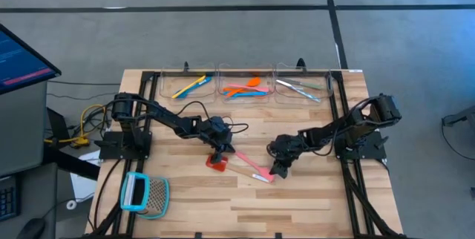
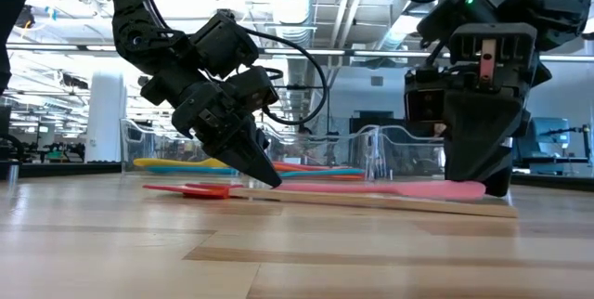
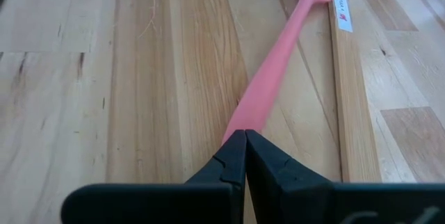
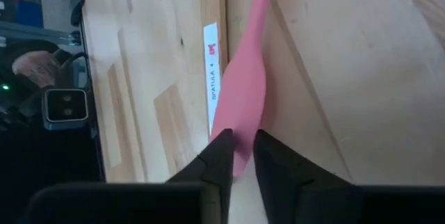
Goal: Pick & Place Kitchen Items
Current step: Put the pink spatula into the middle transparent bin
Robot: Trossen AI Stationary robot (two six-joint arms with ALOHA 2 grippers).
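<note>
The pink spatula [image 1: 249, 166] lies flat on the wooden counter [image 1: 297, 202], partly across a pale wooden stick with a white label [image 4: 211, 71]. Another spatula's red head [image 1: 217, 162] is under the left hand [image 1: 220, 154], whose fingers [image 3: 233, 161] are pressed together at the thin part of the pink handle; I cannot tell if they pinch it. The right hand [image 1: 277, 171] stands at the broad pink head [image 4: 240, 113], with its 2 fingers [image 4: 221, 156] narrow, 1 on each side of the tip, not yet tight.

At the far edge of the counter stand 3 clear plastic bins [image 1: 245, 83]: 1 with yellow and blue utensils [image 1: 190, 85], 1 with orange, pink and blue ones [image 1: 245, 89], 1 with silvery metal pieces [image 1: 300, 88]. A teal-framed mesh tool [image 1: 145, 194] lies near the left front corner.
</note>
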